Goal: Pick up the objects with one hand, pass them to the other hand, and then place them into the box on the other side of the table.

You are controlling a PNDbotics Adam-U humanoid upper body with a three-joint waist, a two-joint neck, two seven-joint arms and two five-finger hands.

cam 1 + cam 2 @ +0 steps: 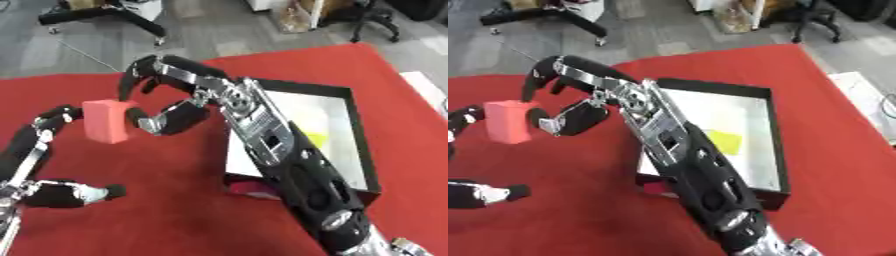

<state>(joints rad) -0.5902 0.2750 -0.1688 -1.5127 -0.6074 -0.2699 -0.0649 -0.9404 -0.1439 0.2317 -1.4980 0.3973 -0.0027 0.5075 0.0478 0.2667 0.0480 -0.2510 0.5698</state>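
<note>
In the left eye view, your right hand point(171, 95) reaches in from the lower right across the red tablecloth point(175, 210), its long black-and-silver arm point(289, 165) lying over the box point(363, 135). The fingers arch over from above and the thumb curls in from below, both closing toward the pink block point(107, 120). The block is held up above the cloth, upright, between your two hands. The thumb tip sits just at the block's right face; whether it truly presses there or only comes very close, I cannot tell from this view. Your left hand point(54, 120) comes in from the left edge, and its upper finger tip meets the block's left side, while a lower finger point(92, 193) points right, well below the block and holding nothing. The box is black-walled with a white floor, and a yellow thing point(317, 137) lies inside it, partly hidden by your arm.

In the right eye view, the same block point(507, 121) shows near the left edge, and your right hand point(570, 95) is curled round its right side, fingers over the top edge and thumb below. Only two fingers of your left hand point(470, 115) show here, the upper one at the block's left face. The box point(773, 150) sits to the right of your arm on the cloth, with grey floor point(667, 25) beyond the table's far edge.
</note>
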